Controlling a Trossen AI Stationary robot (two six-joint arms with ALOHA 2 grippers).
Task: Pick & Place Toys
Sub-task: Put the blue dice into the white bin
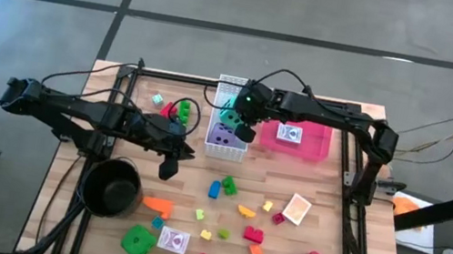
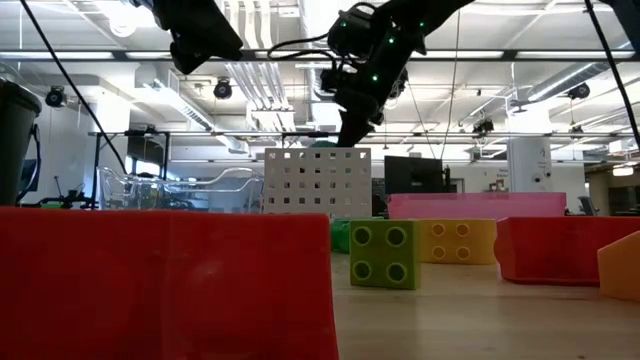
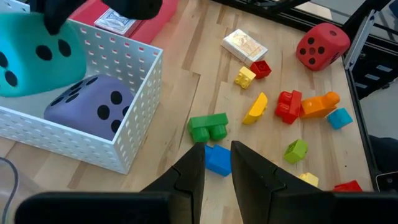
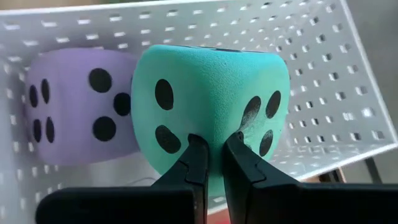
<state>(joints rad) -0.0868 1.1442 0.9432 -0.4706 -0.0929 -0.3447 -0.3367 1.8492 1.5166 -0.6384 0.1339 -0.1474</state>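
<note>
Right claw (image 4: 213, 152) pinching teal die (image 4: 211, 106)

Bright, even overhead light comes from ceiling strip lamps (image 2: 300, 55), which glare white in the low view. A red block (image 2: 165, 285) close to that camera is blurred. Shadows on the wooden table (image 1: 318, 244) are soft.

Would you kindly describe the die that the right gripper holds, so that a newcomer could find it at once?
Start at the white perforated basket at the table's far middle, beside the pink tray. Above it the right gripper pinches a soft teal foam die with black pips. The purple die lies inside the basket; the teal one alone is lifted and gripped.
</note>
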